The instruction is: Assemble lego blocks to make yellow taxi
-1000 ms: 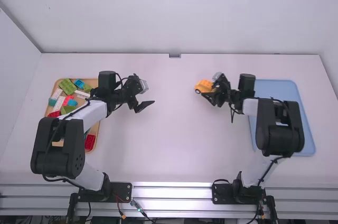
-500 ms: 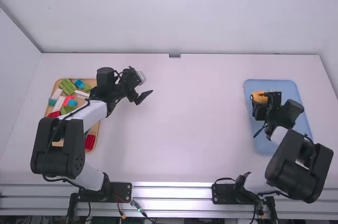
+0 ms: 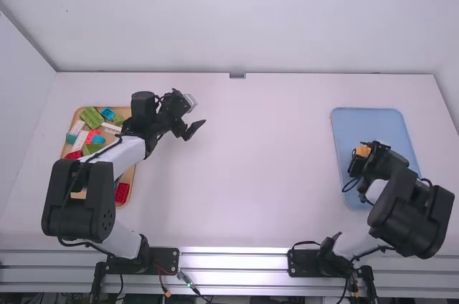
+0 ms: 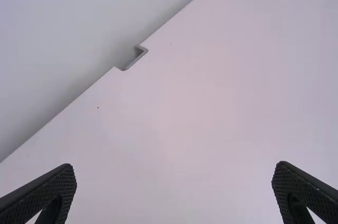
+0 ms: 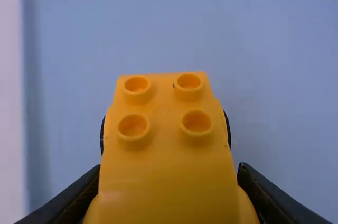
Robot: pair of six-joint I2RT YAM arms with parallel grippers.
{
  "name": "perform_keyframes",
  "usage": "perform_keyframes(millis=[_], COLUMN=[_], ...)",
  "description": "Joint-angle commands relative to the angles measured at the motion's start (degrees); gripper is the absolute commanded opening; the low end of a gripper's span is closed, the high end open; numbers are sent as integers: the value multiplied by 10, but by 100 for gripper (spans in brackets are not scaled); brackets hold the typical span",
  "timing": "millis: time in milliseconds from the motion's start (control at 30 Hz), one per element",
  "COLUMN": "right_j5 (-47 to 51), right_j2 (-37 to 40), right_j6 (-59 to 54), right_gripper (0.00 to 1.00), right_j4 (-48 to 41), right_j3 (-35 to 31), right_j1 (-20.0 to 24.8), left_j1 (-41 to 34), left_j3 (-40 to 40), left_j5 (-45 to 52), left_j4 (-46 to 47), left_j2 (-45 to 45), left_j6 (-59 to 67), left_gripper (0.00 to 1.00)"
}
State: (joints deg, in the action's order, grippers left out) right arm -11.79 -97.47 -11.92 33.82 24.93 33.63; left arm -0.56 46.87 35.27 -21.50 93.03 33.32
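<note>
The yellow taxi (image 3: 363, 151) is over the left part of the blue tray (image 3: 376, 121), held by my right gripper (image 3: 361, 160). In the right wrist view, the yellow taxi (image 5: 166, 139) has several studs and dark wheels at its sides, and my right gripper (image 5: 169, 195) is shut on it, one finger on each side. My left gripper (image 3: 189, 127) is above the table beside the wooden tray, open and holding nothing; in the left wrist view, the fingers of my left gripper (image 4: 174, 189) stand wide apart over bare table.
A wooden tray (image 3: 126, 112) at the left holds loose green, red, white and blue blocks, partly under my left arm. A small grey bracket (image 3: 237, 75) sits at the table's back edge.
My right gripper has carried the yellow taxi from the table's middle right to over the blue tray, then nearer the camera. My left gripper has shifted slightly.
</note>
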Motion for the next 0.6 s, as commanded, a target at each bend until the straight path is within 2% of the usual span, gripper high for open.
perform_keyframes(millis=[0,100,133,167,200,400,567], right_j5=[16,14,14,13,13,16,62], right_j2=[-23,-29,-28,-28,-28,22,106], right_j6=[15,14,14,14,14,15,54], right_gripper=[58,72,82,88,100,99,99], right_j4=[2,-1,-2,-1,-1,-52,-197], right_j3=[24,29,32,35,36,52,108], right_j1=[2,2,2,1,0,-19,-50], left_j1=[1,2,1,1,1,-1,-39], left_j3=[-4,-4,-4,-4,-4,-4,-4], left_j5=[2,2,2,2,3,-16,-156], left_j4=[1,2,2,2,2,-3,-9], left_j2=[1,1,1,1,1,1,0], left_j6=[-6,-6,-10,-10,-10,-42,-100], left_gripper=[99,99,99,99,99,99,99])
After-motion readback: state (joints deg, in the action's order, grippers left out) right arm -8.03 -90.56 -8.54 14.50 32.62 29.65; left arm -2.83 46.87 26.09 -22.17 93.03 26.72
